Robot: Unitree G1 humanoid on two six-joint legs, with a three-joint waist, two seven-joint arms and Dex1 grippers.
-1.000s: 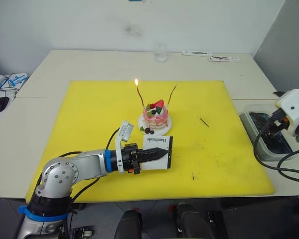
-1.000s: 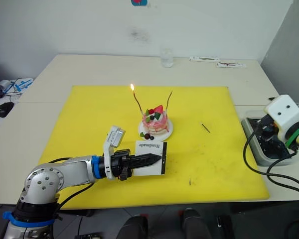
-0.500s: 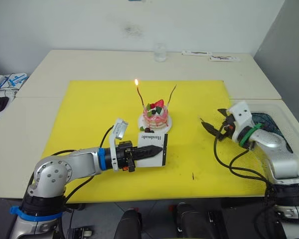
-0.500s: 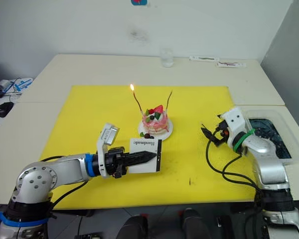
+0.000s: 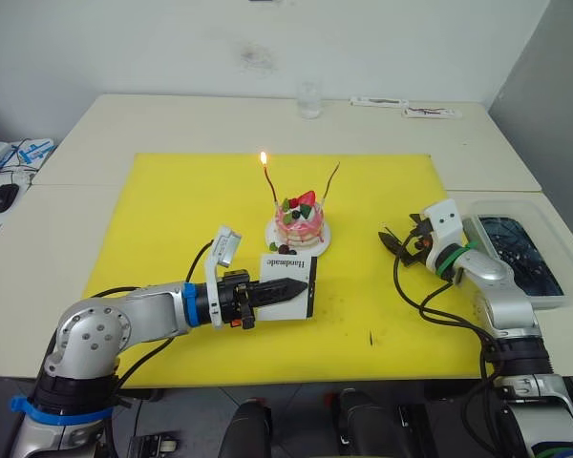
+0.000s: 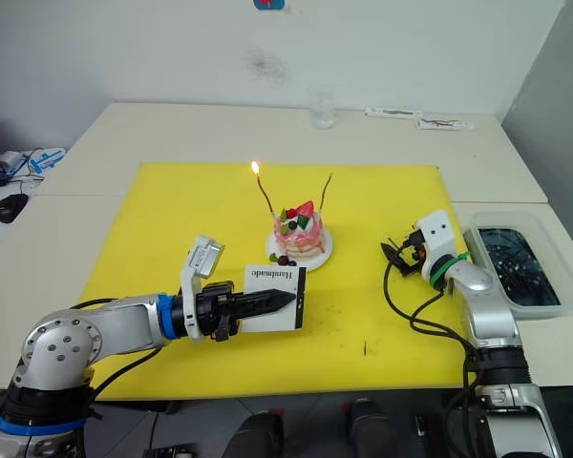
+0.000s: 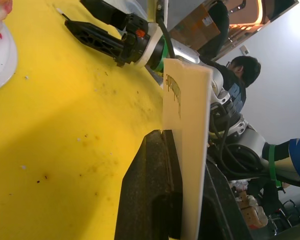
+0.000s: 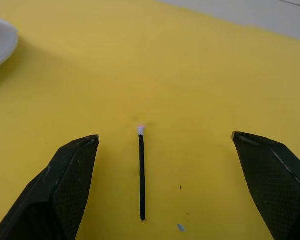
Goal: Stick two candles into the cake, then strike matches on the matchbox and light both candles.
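Between spread right gripper (image 8: 165,165) fingers lies 1 match (image 8: 141,172); left gripper (image 5: 285,287) pinches matchbox (image 5: 301,298) beside cake (image 5: 299,227).

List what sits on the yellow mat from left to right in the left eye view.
Left gripper holding the matchbox → cake → loose match → right gripper.
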